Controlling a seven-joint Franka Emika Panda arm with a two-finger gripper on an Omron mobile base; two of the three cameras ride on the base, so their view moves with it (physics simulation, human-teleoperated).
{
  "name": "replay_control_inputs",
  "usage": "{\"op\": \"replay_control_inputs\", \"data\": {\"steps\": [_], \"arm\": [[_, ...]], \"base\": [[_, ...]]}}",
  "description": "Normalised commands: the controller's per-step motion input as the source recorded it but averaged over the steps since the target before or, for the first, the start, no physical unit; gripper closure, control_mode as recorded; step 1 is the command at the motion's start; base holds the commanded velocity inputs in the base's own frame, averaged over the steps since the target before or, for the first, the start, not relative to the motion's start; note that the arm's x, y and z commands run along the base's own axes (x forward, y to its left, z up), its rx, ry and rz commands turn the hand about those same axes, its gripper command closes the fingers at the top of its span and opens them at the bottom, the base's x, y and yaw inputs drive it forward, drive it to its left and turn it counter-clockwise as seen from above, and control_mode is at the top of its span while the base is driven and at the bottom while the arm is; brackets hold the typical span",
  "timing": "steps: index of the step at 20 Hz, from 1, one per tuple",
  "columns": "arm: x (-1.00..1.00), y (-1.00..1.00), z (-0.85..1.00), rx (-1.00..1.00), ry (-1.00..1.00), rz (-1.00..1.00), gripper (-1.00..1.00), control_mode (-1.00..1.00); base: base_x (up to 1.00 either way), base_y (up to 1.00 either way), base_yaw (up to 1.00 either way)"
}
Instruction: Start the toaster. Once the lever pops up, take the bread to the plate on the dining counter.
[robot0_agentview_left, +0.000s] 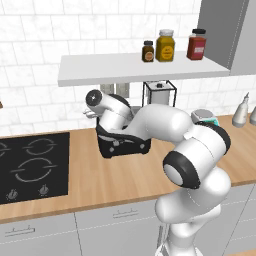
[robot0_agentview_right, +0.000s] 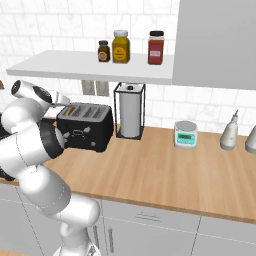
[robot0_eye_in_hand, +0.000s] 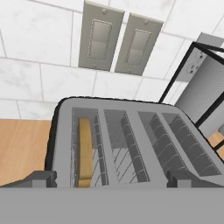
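In the toaster (robot0_eye_in_hand: 131, 144) leftmost slot – tan bread (robot0_eye_in_hand: 85, 151) edge-on – claw (robot0_eye_in_hand: 111, 178) spread wide

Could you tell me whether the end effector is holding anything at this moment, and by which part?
Nothing is held. The end effector hangs open above the toaster, its tips apart with nothing between them; the bread sits untouched in one end slot.

Arm hides toaster (robot0_agentview_left: 125, 146) top; bread (robot0_eye_in_hand: 85, 151) mostly sunk in slot
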Motion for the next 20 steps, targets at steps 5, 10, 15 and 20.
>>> {"op": "replay_control_inputs", "data": {"steps": [5,10,15,20], "arm": [[0.00,0.00,0.00,0.00,0.00,0.00,-1.00,-1.00],[0.00,0.00,0.00,0.00,0.00,0.00,-1.00,-1.00],[0.00,0.00,0.00,0.00,0.00,0.00,-1.00,-1.00],[0.00,0.00,0.00,0.00,0.00,0.00,-1.00,-1.00]], "base": [[0.00,0.00,0.00],[0.00,0.00,0.00],[0.00,0.00,0.00],[0.00,0.00,0.00]]}}
